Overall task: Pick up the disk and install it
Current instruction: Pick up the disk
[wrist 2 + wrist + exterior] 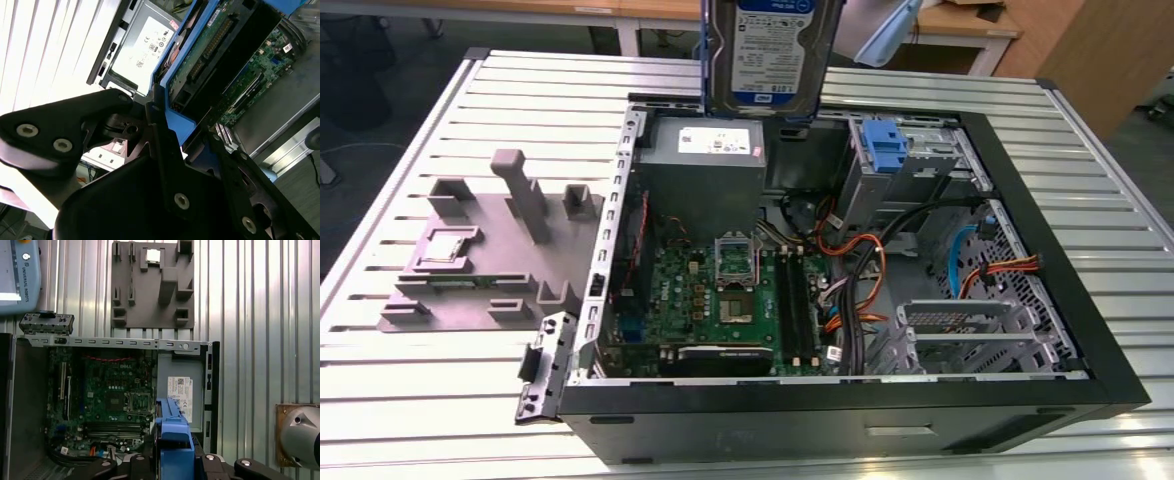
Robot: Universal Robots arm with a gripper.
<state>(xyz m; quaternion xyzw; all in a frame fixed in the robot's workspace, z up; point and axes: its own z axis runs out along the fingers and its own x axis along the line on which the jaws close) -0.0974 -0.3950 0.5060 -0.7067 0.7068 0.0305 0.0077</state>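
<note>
The disk [767,50] hangs upright above the back of the open computer case [1067,300], its white-and-blue label facing the exterior camera, over the grey power supply box. In the second wrist view the disk [215,45] shows its green circuit-board side, framed by the bright blue carrier [176,120]. My gripper [192,145] is shut on the disk, with black fingers [162,140] pressed against the carrier's edge. The first wrist view looks down past the blue carrier [172,437] and my gripper [172,465] onto the case interior.
Inside the case lie a green motherboard [720,290], a grey power supply box with a white sticker [700,150], orange and black cables [867,270] and a drive bay holding a bare blue bracket [887,150]. A grey fixture [480,250] sits on the slatted metal table [400,380].
</note>
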